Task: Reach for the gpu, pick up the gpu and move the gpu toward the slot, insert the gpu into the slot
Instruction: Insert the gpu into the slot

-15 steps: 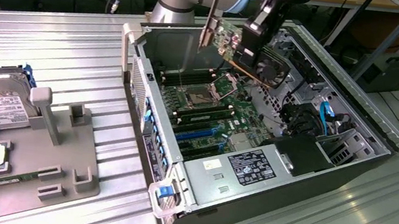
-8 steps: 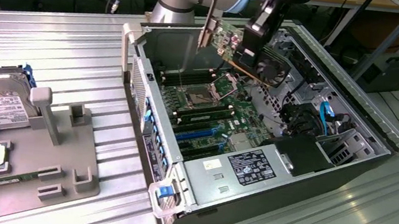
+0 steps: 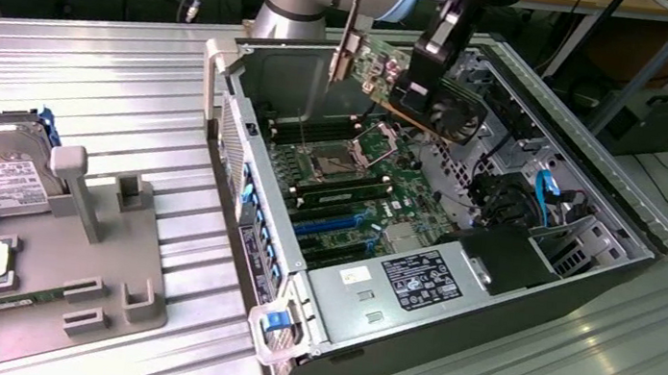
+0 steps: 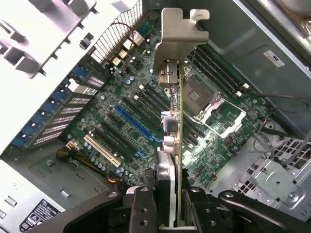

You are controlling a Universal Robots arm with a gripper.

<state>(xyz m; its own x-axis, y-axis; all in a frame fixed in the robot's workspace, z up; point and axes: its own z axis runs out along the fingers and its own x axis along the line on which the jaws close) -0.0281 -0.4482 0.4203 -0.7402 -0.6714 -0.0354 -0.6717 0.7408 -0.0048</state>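
Claw (image 4: 167, 206) nearest lens, partway closed and gripping graphics card (image 4: 174, 126) by one edge. Card aloft, edge-on, over middle of open computer case (image 3: 231, 106), metal bracket (image 4: 179, 34) leading. Blue slot (image 4: 137, 122) on motherboard (image 4: 97, 131) below, empty, well apart from card. Carry-toward-slot step in hand, by look of it. Seating likely calls for card edge lined along slot, then straight push down.
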